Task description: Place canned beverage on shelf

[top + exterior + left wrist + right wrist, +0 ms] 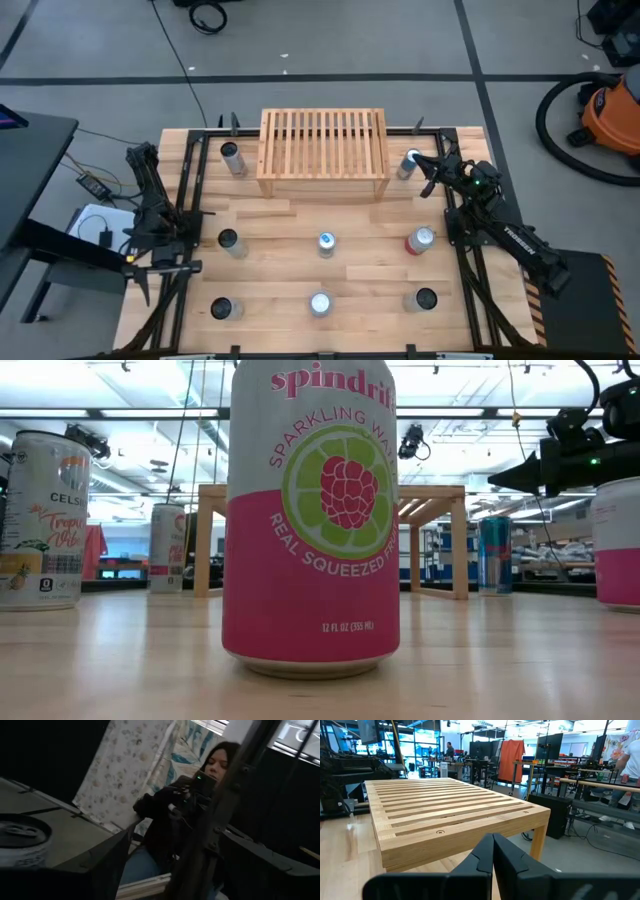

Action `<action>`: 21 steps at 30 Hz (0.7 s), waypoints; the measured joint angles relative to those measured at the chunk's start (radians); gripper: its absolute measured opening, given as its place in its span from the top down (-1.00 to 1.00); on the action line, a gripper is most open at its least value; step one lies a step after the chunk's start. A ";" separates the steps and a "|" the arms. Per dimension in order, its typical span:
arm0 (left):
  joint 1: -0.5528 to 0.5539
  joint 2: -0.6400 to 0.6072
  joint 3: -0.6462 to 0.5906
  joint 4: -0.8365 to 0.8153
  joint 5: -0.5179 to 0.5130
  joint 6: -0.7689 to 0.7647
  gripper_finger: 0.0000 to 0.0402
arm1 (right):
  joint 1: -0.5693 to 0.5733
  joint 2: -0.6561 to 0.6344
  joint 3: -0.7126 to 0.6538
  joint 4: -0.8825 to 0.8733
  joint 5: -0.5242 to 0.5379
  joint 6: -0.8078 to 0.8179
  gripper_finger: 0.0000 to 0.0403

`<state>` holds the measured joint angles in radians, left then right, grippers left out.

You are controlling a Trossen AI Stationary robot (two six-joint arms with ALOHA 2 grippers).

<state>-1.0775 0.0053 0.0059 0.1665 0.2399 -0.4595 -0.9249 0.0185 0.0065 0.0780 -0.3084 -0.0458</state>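
Standing in rows on the table [290, 262], the cans look hard, smooth and a bit slippery, so I think it is best to pinch one around its round middle. The wooden shelf [323, 146] sits at the top middle of the high view with nothing on it. The right gripper [428, 176] reaches in from the right, fingers shut tight and holding nothing, just beside a can [409, 163] by the shelf's right end. The left gripper [150, 282] waits low at the left edge, partly open and empty.

Right gripper [428, 175] fingers [507, 857] together
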 joint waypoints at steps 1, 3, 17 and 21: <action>0.000 0.000 0.000 0.000 -0.016 0.000 -0.56 | 0.000 0.000 0.000 0.000 0.000 0.000 0.93; 0.000 0.001 0.000 0.000 -0.042 0.000 -0.56 | 0.000 0.000 0.000 0.000 0.000 0.000 0.93; 0.000 0.001 0.000 -0.023 -0.089 0.112 -0.56 | 0.000 0.000 0.000 0.000 0.000 0.000 0.93; 0.001 0.001 0.000 -0.008 -0.159 0.124 -0.56 | 0.000 0.000 0.000 0.000 0.000 0.001 0.93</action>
<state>-1.0766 0.0063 0.0059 0.1581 0.0810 -0.3358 -0.9251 0.0185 0.0063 0.0779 -0.3084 -0.0452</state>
